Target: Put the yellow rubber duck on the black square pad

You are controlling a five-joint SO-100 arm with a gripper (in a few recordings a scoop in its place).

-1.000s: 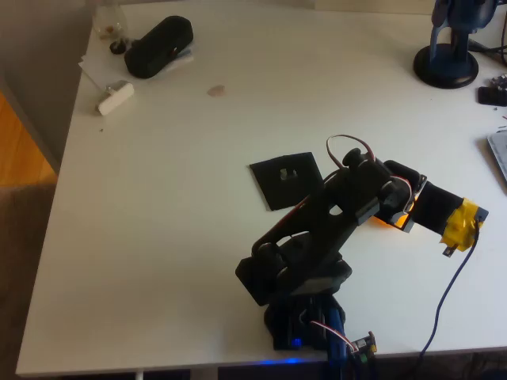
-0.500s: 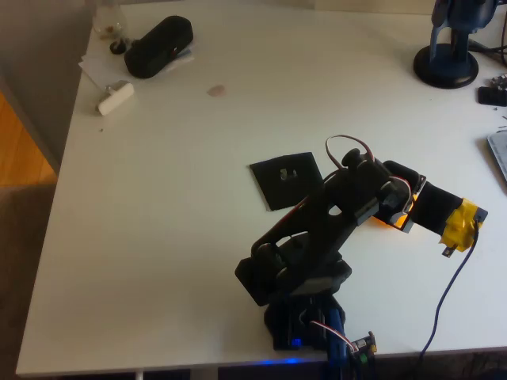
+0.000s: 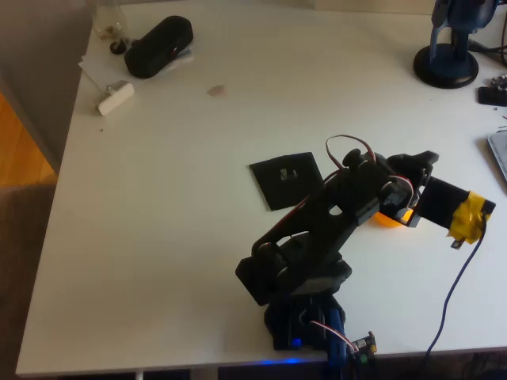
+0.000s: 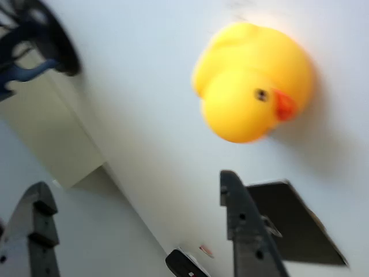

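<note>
1. Lying on the white worktop (image 3: 174, 206), the small glossy yellow rubber duck (image 4: 253, 81) with its orange beak and a dark eye is seen from the wrist view just ahead of the gripper (image 4: 138, 231), and nothing touches it.
2. In the overhead view the duck appears as an orange-yellow glow (image 3: 386, 219) under the wrist of the black arm, mostly hidden by it.
3. The gripper has its two dark fingers (image 4: 245, 231) wide apart, and nothing is between them.
4. The thin flat black square pad (image 3: 286, 179) with small pale marks near its middle lies on the worktop to the left of the duck in the overhead view, near it but not touching; in the wrist view one corner of it (image 4: 294, 225) shows behind the right finger.
5. The end of the arm is wrapped in yellow tape (image 3: 469, 218).
6. A bulky black oblong pouch (image 3: 158, 46) lies far at the upper left corner on some white papers.
7. A dark blue stand with a round base (image 3: 447, 63) is at the upper right.
8. No writing or label can be read on any of these things.
</note>
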